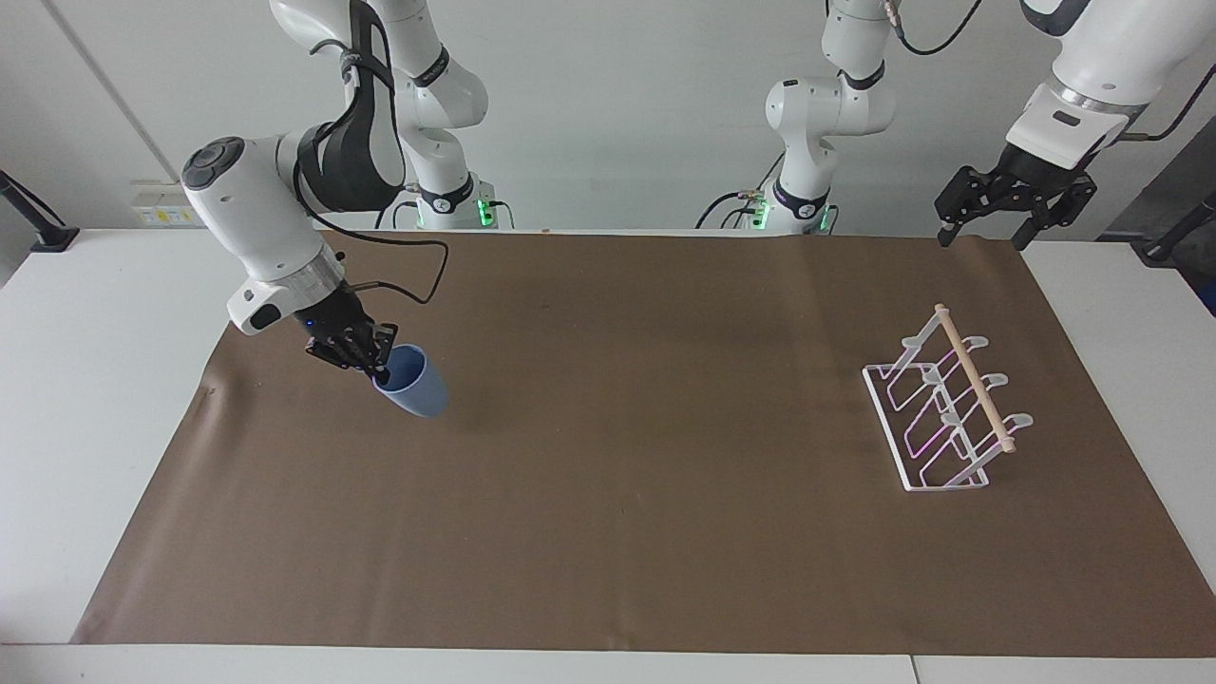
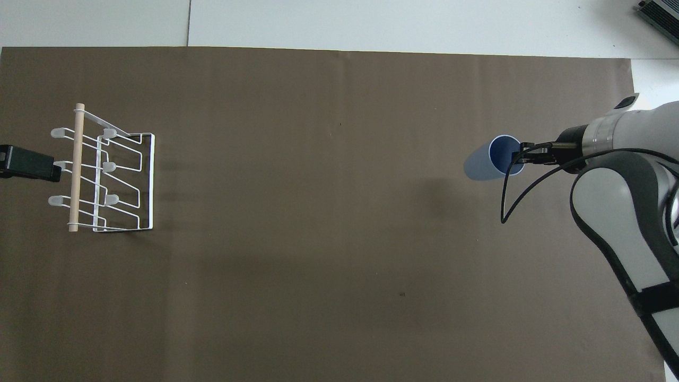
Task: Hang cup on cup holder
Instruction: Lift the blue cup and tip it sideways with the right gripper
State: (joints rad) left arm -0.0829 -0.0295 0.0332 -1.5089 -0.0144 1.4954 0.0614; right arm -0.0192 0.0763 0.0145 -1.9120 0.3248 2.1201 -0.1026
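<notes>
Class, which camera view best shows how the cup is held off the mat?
The facing view: the cup hangs tilted above the brown mat, its rim pinched by the right pincer. The overhead view shows only its open mouth, side wall and that pincer, not its height.

In the overhead view the left gripper (image 2: 29, 164) is cut off at nine o'clock, only its dark tip showing; the right gripper (image 1: 372, 366) covers part of the cup (image 1: 415, 383) rim.

Brown mat (image 1: 627, 494) lies bare up to the cup holder (image 1: 940, 408) — no obstacles.
</notes>
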